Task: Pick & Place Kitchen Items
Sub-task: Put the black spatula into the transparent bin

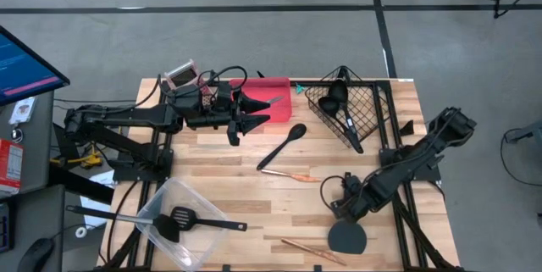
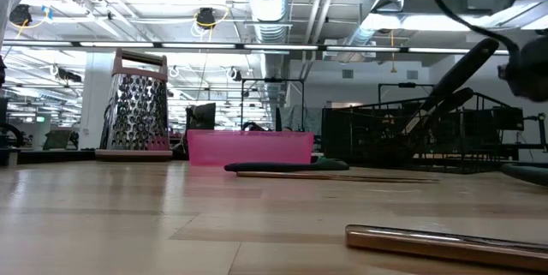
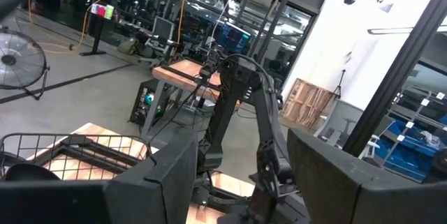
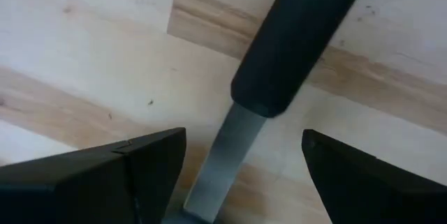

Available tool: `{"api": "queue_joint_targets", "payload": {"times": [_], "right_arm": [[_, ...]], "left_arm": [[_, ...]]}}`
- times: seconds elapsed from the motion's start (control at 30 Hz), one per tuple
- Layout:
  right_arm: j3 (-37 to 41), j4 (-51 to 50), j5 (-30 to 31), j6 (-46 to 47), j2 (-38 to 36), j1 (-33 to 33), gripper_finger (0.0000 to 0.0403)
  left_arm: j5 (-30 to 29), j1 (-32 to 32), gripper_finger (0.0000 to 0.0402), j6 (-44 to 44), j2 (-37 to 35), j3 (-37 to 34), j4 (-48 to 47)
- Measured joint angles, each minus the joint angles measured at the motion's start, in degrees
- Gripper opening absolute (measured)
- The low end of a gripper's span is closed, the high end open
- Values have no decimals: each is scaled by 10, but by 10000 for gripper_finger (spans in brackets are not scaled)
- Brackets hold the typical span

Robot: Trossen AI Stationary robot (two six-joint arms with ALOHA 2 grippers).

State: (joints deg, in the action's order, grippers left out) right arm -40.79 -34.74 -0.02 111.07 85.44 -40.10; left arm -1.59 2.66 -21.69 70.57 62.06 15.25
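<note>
Right pincer apart, straddling spatula handle; handle's long axis runs slantwise, from upper right to lower left.

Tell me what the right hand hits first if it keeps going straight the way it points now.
Most likely the black-handled utensil: the right hand, fingers open, points down with the handle and its metal neck between them. Right behind lies the wooden table. Depth is unclear.

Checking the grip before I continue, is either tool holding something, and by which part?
Nothing is held. The right tool is open, straddling the black spatula where neck meets handle; the left tool is open.
</note>
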Motion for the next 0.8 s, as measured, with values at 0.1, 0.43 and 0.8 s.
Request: {"api": "queue_joint_targets", "payload": {"times": [0.1,0.43,0.8], "right_arm": [[17,24,-2,0,0,0,286],[19,14,-16,-17,18,0,216],[20,-6,-31,-17,19,1,70]], "left_arm": [[0,0,204,-2,0,0,0],[0,0,204,-2,0,0,0],[0,0,204,0,0,0,0]]}}
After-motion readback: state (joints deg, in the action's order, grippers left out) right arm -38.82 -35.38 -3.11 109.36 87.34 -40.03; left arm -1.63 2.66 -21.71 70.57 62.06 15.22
